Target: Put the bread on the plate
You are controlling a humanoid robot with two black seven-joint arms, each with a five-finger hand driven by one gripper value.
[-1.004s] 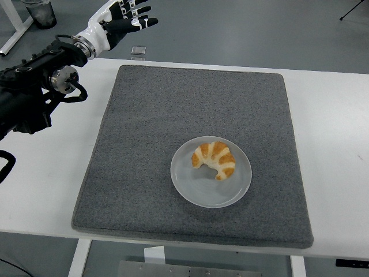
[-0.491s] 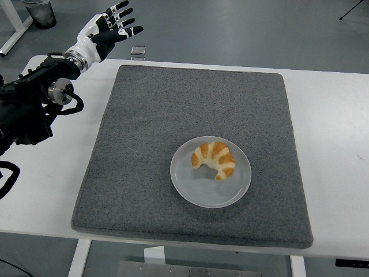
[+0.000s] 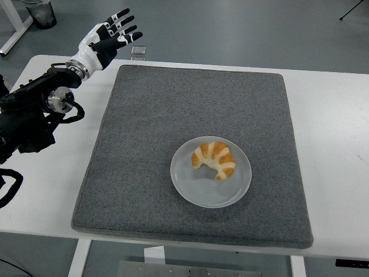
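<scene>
Now the bread (image 3: 214,160), a crescent-shaped croissant with golden and pale bands, is seen lying on the plate (image 3: 196,190), slightly toward the plate's far side, with its open curve turned to the near left. The plate, pale and round, is set on the mat (image 3: 144,115), somewhat near of the mat's centre and a little right of it. The mat, grey and roughly square, is laid on the table (image 3: 334,127), whose white top is left bare on both sides of the mat.

The left hand (image 3: 106,38) is held up beyond the mat's far left corner, over the table's far edge, well apart from the plate. Its fingers (image 3: 122,12) are spread and extended, and nothing is gripped by them. The palm is shown dark, the knuckles and wrist white. The left arm (image 3: 34,109) is stretched from the picture's left edge over the bare table left of the mat, its black links and a round metal joint being visible.

A small clear object (image 3: 138,51) is seen just beyond the mat's far edge, close beside the left hand's fingertips; what it is cannot be told. A dark bin (image 3: 40,12) is partly shown on the floor, far left of the mat, next to a white table leg (image 3: 14,32).
</scene>
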